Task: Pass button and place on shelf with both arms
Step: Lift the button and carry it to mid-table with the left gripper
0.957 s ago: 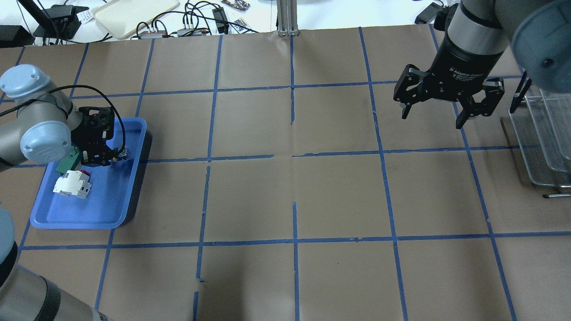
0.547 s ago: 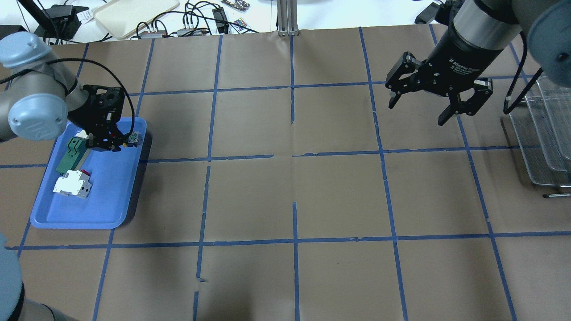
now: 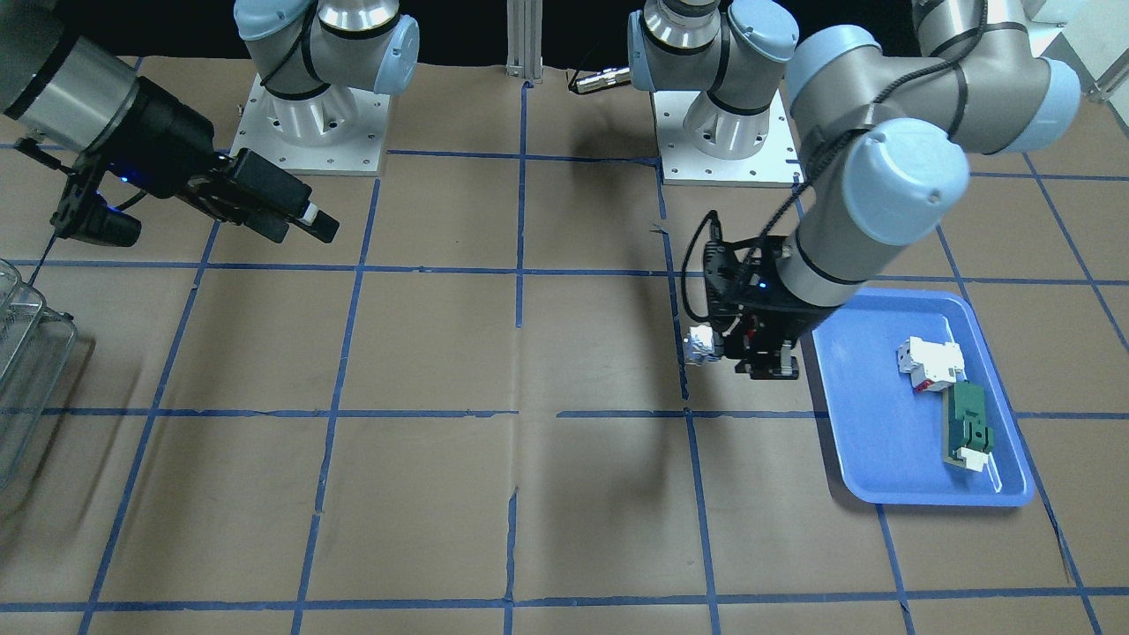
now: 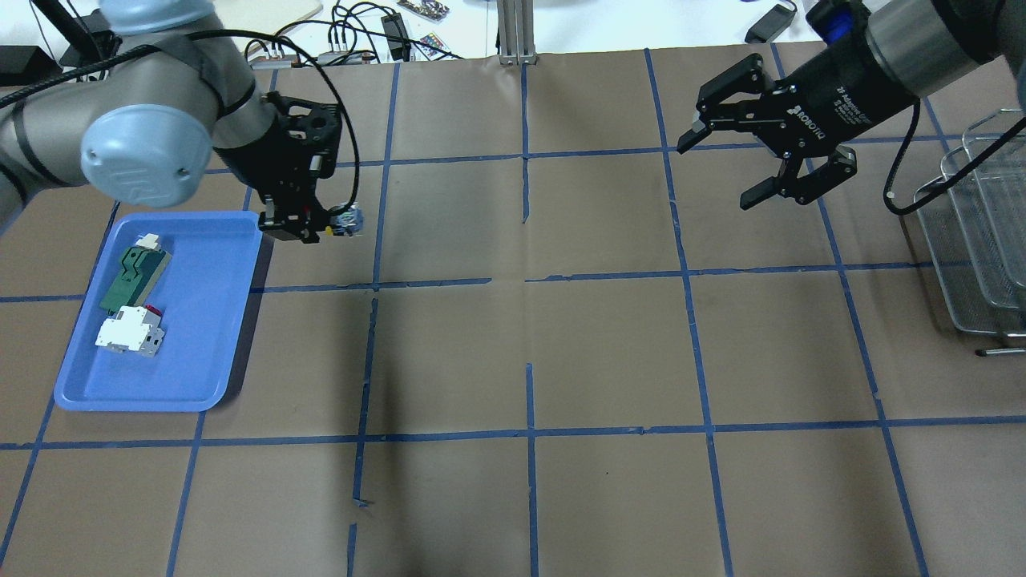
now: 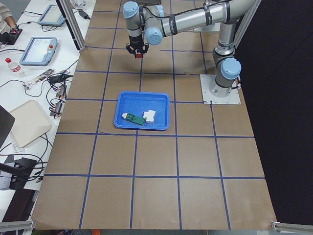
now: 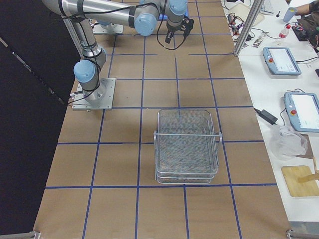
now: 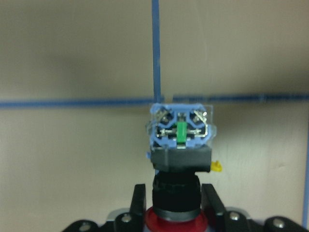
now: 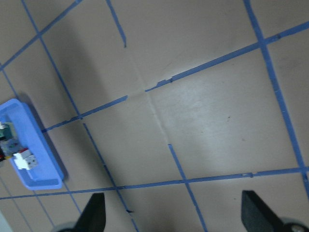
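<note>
My left gripper (image 4: 309, 228) is shut on the button (image 4: 346, 222) and holds it above the table, just past the blue tray's far right corner. In the left wrist view the button (image 7: 179, 130) sticks out from between the fingers. Its blue-white block points away and its red cap sits at the palm. It also shows in the front-facing view (image 3: 703, 346). My right gripper (image 4: 717, 172) is open and empty, high over the far right of the table and turned toward the left. The wire-mesh shelf (image 4: 970, 240) stands at the right edge, to the right of that gripper.
The blue tray (image 4: 184, 361) lies at the left and holds a white block with red marks (image 4: 128, 330) and a green flat part (image 4: 135, 276). Brown paper with blue tape lines covers the table. Cables and devices lie beyond the far edge.
My left gripper has risen out of the tray with the button and moved right. My right gripper has turned its open fingers toward the left.
</note>
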`<control>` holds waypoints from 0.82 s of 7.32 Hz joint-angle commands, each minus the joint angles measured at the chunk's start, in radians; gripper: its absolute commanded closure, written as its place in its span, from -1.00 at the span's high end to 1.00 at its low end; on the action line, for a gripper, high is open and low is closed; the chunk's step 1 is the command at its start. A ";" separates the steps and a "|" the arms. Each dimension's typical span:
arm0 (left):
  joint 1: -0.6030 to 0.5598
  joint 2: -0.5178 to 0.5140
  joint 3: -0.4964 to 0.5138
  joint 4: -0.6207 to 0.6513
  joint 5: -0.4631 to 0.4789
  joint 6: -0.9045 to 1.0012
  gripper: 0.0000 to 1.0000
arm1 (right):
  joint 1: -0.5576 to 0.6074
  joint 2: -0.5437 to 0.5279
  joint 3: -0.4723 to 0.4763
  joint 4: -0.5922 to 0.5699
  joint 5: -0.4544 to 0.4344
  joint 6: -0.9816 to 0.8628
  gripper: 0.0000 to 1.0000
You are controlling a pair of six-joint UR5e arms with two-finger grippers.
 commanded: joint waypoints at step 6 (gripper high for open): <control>-0.293 0.072 0.186 -0.188 -0.103 -0.313 -1.00 | -0.121 0.002 0.171 0.102 0.579 -0.149 1.00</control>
